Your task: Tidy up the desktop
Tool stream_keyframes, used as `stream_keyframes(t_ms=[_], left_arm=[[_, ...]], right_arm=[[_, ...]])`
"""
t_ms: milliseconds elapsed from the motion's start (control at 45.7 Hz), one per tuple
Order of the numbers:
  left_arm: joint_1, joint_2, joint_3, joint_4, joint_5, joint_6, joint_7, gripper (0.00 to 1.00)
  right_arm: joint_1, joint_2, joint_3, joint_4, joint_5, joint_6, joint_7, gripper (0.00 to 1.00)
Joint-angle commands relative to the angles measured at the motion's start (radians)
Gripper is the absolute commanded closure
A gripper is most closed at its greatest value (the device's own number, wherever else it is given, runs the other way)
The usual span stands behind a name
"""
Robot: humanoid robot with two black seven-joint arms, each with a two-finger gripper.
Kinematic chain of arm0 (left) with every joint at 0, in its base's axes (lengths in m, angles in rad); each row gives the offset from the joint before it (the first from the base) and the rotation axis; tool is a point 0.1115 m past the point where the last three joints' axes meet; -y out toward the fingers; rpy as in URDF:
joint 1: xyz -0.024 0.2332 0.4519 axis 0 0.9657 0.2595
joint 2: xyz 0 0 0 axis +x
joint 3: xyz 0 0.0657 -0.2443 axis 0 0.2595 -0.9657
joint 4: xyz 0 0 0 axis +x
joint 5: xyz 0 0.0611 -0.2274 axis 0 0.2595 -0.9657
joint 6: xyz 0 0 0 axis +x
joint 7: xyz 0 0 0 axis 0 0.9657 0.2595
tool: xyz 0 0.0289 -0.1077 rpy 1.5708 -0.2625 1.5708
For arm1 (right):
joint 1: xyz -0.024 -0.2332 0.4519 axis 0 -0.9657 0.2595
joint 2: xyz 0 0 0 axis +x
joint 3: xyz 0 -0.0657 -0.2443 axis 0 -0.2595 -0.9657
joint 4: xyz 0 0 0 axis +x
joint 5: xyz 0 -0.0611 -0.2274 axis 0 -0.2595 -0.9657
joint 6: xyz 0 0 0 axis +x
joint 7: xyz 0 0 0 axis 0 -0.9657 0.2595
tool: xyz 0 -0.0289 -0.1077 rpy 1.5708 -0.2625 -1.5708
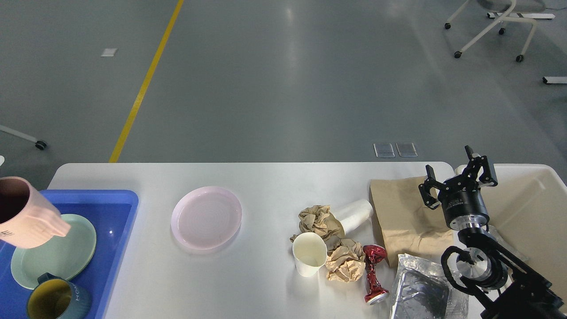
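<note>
The white desktop (266,283) fills the lower half of the head view. A pink mug (24,215) hangs tilted at the left edge, over the blue tray (116,208) and the green plate (53,257). My left gripper is out of view, so what holds the mug is hidden. A pink plate (206,217) lies on the desktop right of the tray. My right gripper (457,176) is open and empty above the flat brown paper bag's (401,217) right edge.
A dark blue mug (57,301) with a yellow inside stands in the tray. Crumpled brown paper (316,220), a lying white cup (354,212), an upright paper cup (309,254), a crushed red can (374,272) and a foil bag (421,290) cluster centre-right. A cream bin (531,208) stands far right.
</note>
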Motion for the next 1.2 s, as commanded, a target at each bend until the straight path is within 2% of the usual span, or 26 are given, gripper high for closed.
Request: stream_keyframes(t_ms=[0,131,285,438,613,744,985,1182], left_arm=[[0.132,0.144,-0.02,0.187,0.033,0.0,-0.001,0.98],[0.285,0.269,-0.118,0.351,0.034,0.0,0.003,0.98],[0.526,0.351,-0.338,0.436,0.067,0.0,0.01,0.98],[0.803,0.357,-0.529,0.482,0.067,0.0,-0.002,0.98],[1.066,0.336,-0.738,0.557,0.062,0.017,-0.002,0.98],[1.117,0.313,-0.794,0.609,0.065,0.032,0.001,0.98],[1.144,0.27,-0.815,0.62,0.056,0.089,-0.004,0.97],[1.275,0.245,-0.924,0.62,0.056,0.117,-0.005,0.96]], right_arm=[[0.0,0.0,0.0,0.0,0.0,0.0,0.0,0.0],[-0.002,0.0,0.0,0.0,0.0,0.0,0.0,0.0],[0.0,0.0,0.0,0.0,0.0,0.0,0.0,0.0],[0.0,0.0,0.0,0.0,0.0,0.0,0.0,0.0],[0.0,0.0,0.0,-0.002,0.0,0.0,0.0,0.0],[0.0,0.0,-0.002,-0.001,0.0,0.0,0.0,0.0],[0.0,0.0,0.0,-0.002,0.0,0.0,0.0,0.0],[0.0,0.0,0.0,-0.002,0.0,0.0,0.0,0.0]])
